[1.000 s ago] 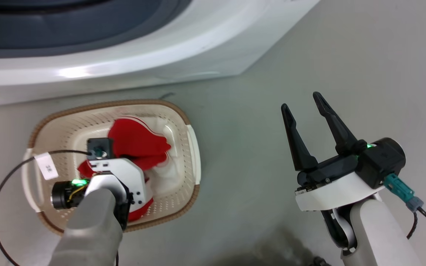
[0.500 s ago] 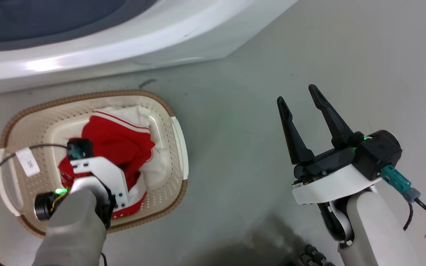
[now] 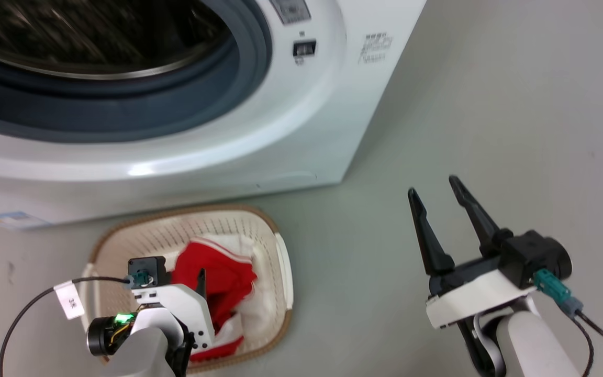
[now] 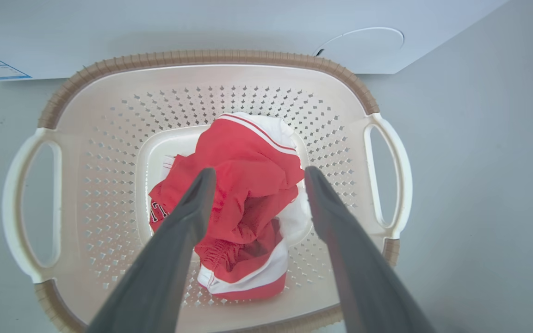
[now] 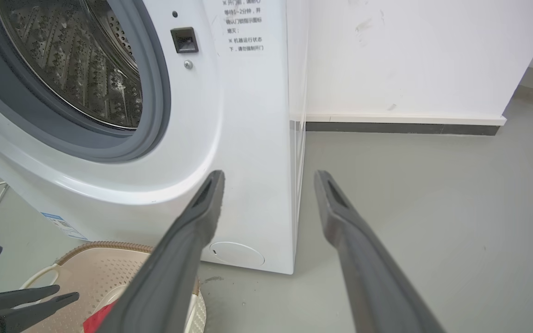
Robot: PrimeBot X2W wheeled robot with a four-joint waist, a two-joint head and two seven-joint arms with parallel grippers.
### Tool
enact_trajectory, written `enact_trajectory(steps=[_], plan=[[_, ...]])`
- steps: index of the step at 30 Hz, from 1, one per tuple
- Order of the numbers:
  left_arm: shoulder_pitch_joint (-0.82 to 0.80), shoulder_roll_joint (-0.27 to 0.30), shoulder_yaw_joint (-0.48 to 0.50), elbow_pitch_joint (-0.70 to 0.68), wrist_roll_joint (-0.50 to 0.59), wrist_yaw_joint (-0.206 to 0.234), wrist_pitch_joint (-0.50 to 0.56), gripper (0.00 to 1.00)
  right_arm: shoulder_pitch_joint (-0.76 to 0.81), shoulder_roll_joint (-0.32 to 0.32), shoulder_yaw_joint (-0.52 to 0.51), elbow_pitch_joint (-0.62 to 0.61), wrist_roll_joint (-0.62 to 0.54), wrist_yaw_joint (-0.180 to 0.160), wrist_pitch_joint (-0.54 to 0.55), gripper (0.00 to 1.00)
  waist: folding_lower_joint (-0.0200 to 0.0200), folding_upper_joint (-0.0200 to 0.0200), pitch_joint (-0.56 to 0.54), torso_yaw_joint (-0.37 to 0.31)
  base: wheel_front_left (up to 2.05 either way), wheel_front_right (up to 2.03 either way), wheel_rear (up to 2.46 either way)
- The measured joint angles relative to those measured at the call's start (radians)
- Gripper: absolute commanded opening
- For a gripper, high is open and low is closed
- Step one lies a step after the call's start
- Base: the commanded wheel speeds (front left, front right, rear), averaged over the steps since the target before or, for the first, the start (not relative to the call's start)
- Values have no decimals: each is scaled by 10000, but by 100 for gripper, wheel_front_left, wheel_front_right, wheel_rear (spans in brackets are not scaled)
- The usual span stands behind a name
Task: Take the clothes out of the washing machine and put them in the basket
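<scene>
Left wrist view looks down past the left claw (image 4: 259, 172), spread wide and empty, hovering over the clothes (image 4: 248, 152). They lie bunched, red with white trim, in the bottom of the basket (image 4: 201, 58), which stands on the floor (image 3: 490, 104) just before the washer (image 3: 301, 136). Such cloth should be light, soft and limp; a pinch on a thick fold or the trim band would likely hold best, since a thin edge may slip. The right claw (image 3: 432, 185) is spread too, empty, well apart. Farther off, what shows of the drum (image 5: 86, 69) is bare steel.
</scene>
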Motion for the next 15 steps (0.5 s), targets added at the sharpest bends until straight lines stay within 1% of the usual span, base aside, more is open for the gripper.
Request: enact_trajectory(steps=[3,9,15], plan=[[373,-31,38,-727,75,15,-90,100,305,2,-128,40,-82,0,44,100,0,0,-691,156,0,0,0],[1674,50,616,-3781,458,378,-121,100,820,0,-395,-46,-213,0,207,100,-1,0,-1837,450,0,0,0],[2537,-29,1168,-6374,1043,546,-121,100,1173,-2,-637,-332,-316,0,439,100,-3,0,-2548,695,0,0,0]])
